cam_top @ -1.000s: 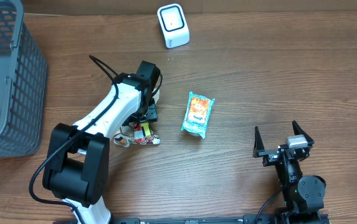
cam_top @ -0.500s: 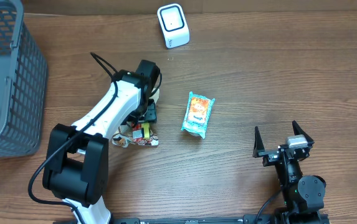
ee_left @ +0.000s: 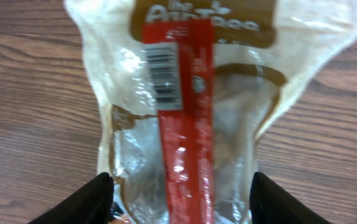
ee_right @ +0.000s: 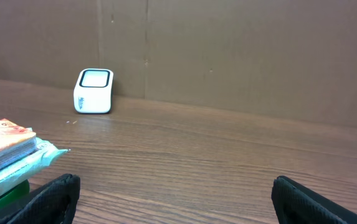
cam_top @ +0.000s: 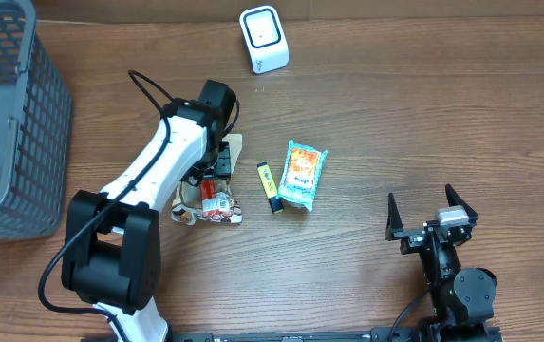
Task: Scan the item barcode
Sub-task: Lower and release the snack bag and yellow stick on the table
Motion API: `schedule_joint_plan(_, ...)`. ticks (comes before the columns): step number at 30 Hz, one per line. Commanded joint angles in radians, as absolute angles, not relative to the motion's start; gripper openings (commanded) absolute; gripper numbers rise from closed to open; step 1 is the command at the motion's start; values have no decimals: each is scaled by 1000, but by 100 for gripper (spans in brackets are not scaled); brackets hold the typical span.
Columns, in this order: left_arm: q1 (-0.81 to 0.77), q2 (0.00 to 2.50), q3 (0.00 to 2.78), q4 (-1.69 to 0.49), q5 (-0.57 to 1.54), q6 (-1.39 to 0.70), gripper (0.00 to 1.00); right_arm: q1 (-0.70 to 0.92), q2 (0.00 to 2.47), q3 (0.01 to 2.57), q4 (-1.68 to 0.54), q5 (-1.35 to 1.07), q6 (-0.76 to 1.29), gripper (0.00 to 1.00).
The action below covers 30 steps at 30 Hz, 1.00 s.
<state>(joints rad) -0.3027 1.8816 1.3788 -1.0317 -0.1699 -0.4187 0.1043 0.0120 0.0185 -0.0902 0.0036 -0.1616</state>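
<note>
A clear, tan-edged snack bag (ee_left: pixel 184 124) with a red strip and a white barcode label (ee_left: pixel 163 73) lies flat on the wooden table. My left gripper (ee_left: pixel 181 186) hangs over it, open, with a black finger at each side edge of the bag. In the overhead view the left gripper (cam_top: pixel 216 174) is just above the bag (cam_top: pixel 210 207). The white scanner (cam_top: pixel 264 39) stands at the far edge, also seen in the right wrist view as the scanner (ee_right: pixel 94 91). My right gripper (cam_top: pixel 430 217) rests open and empty at the near right.
A grey mesh basket (cam_top: pixel 10 114) stands at the far left. An orange and teal packet (cam_top: pixel 302 174) lies mid-table, with a small yellow bar (cam_top: pixel 270 186) beside it. The packet (ee_right: pixel 7 155) also shows at the left of the right wrist view.
The left arm has moved slightly up and to the left, and the yellow bar now lies beside the packet. Its jaws have drawn in slightly around the bag. The right arm has not moved.
</note>
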Motion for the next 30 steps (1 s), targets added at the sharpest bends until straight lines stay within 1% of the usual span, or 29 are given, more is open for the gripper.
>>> schedule_joint_plan(1,-285,1881,1361,-1028,-191,-416,60,99,3,8,-84,-1,-165,100)
schedule_joint_plan(5,-281,1882,1356,-1031,-191,-415,55,99,3,8,-84,-1,-165,100)
schedule_joint_plan(13,-280,1883,1293,-1001,-205,-403,54,99,3,8,-84,-1,-165,100)
schedule_joint_plan(17,-280,1883,1269,-1019,-305,-403,51,99,3,8,-84,-1,-165,100)
schedule_joint_plan(20,-280,1883,1270,-1034,-348,-402,51,99,3,8,-84,-1,-165,100)
schedule_joint_plan(26,-280,1883,1278,-1034,-347,-398,51,99,3,8,-84,-1,-165,100)
schedule_joint_plan(30,-280,1883,1337,-1064,-335,-408,52,99,3,8,-84,-1,-165,100)
